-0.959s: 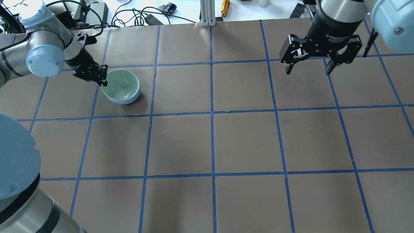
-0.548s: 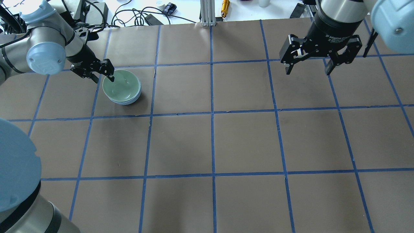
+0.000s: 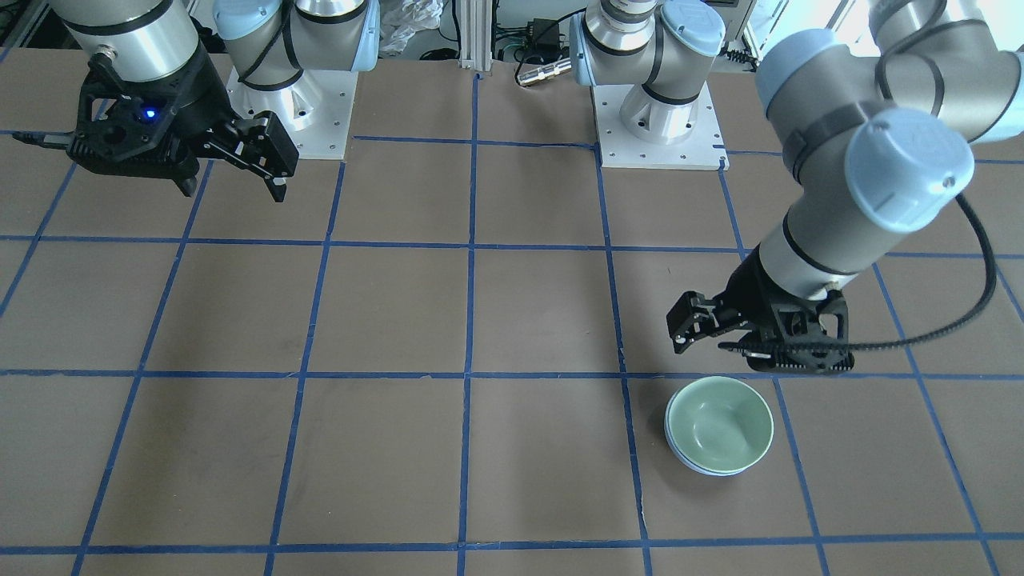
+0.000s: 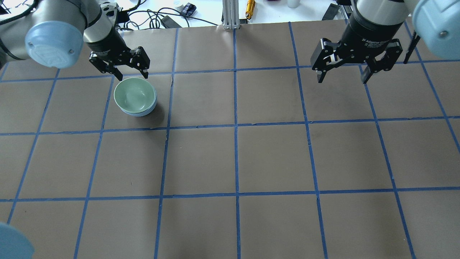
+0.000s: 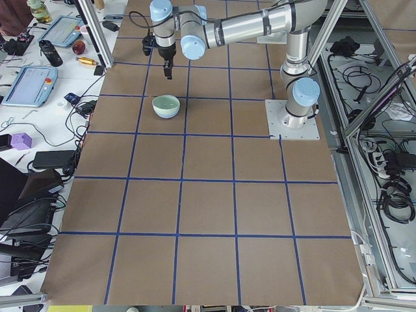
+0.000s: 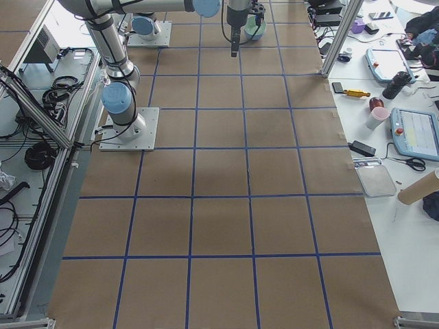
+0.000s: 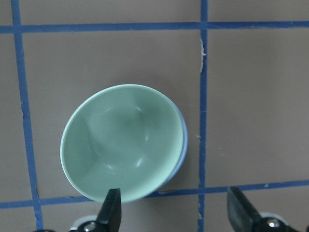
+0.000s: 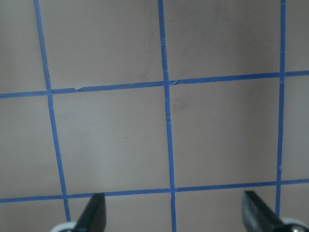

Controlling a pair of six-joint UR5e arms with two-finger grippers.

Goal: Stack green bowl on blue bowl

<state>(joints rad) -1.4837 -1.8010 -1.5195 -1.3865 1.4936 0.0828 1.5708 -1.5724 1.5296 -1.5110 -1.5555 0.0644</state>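
The green bowl sits nested inside the blue bowl, of which only a thin rim edge shows, at the table's far left. Both also show in the front view, green bowl in blue bowl, and in the left wrist view, green bowl with the blue bowl's edge beside it. My left gripper is open and empty, raised just beyond the bowls' far side. My right gripper is open and empty, high over the far right.
The brown table cover carries a blue tape grid. Past the far edge are cables, an aluminium post and a yellow tool. The arm bases stand at the robot's side.
My left gripper has let go of the green bowl's rim, opened, risen and swung from the bowls' left side to their far side. The bowls stay nested. The right arm has not moved.
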